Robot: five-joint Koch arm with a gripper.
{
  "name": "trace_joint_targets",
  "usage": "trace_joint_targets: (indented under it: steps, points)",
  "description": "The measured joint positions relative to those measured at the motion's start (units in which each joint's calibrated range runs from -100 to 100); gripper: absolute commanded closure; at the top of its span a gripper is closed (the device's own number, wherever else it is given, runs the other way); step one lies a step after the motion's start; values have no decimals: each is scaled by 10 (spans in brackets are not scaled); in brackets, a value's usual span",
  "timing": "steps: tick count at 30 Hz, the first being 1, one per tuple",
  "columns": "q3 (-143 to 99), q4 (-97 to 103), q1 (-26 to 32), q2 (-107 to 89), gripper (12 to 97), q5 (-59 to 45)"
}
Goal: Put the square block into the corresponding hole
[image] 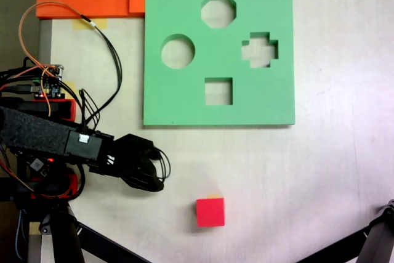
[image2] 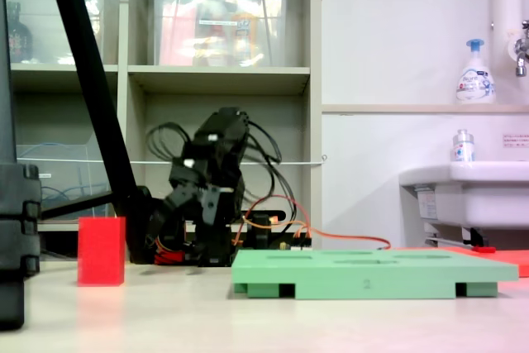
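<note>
Red cube waits on the table, apart from the board

The square block (image: pixel 210 212) sits below the green foam board (image: pixel 184 100), whose square hole (image: pixel 218 91) is vacant; the gripper (image: pixel 154 173) rests left, its jaw opening unclear

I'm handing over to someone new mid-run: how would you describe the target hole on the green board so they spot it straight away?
Find the flat green foam board at the top of the overhead fixed view. It has four cut-outs: the target is the square cut-out, the one nearest the board's bottom edge, on the side facing the small red foam cube. Unlike the round, octagonal and cross-shaped holes above it, it has four straight sides.
</note>
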Motion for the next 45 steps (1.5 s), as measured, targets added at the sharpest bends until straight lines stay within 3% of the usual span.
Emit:
trace_joint_targets:
  steps: [7,8,11,13,17,28,45]
  points:
    - [193,-267,-4,0,735,45]
    - [232,-295,-4,0,695,46]
    - [384,-386,-3,45,415,46]
    - [425,-426,-1,115,277,47]
    - [454,-449,-1,233,142,50]
    - [667,-450,-4,592,135,51]
    - [795,-439,-23,915,140,44]
